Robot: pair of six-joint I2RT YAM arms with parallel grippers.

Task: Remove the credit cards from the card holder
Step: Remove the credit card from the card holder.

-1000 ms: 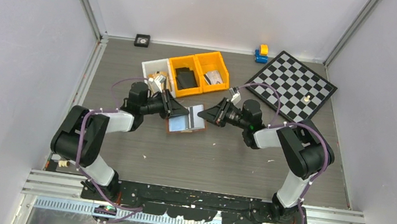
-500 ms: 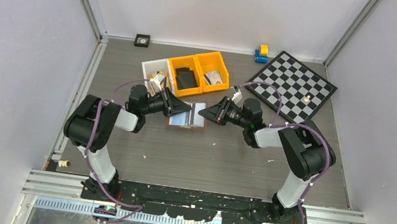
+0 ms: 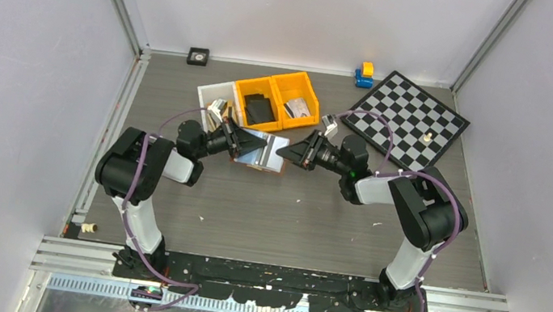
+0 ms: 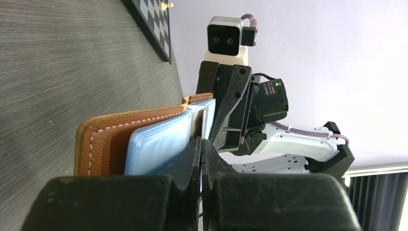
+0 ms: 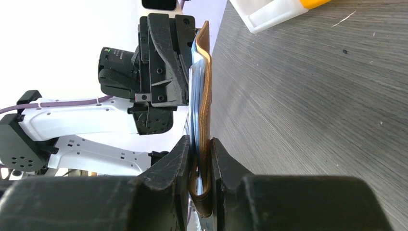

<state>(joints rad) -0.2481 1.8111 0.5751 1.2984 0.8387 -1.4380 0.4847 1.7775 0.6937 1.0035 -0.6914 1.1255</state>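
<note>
left gripper (image 4: 201, 143): fully closed at the open edge of the card holder (image 4: 120, 134). a thin pale edge shows between its fingers (image 4: 190, 161); whether it is gripped cannot be told. right gripper (image 5: 199, 140): clamped on the brown cover's opposite edge. the card holder sits between the two facing grippers, over mid table (image 3: 290, 207). credit cards (image 4: 207, 118): pale edges, seated inside the holder. just behind: white bin (image 3: 212, 96) and two yellow bins (image 3: 274, 100). far right: chessboard (image 3: 409, 117).
</note>
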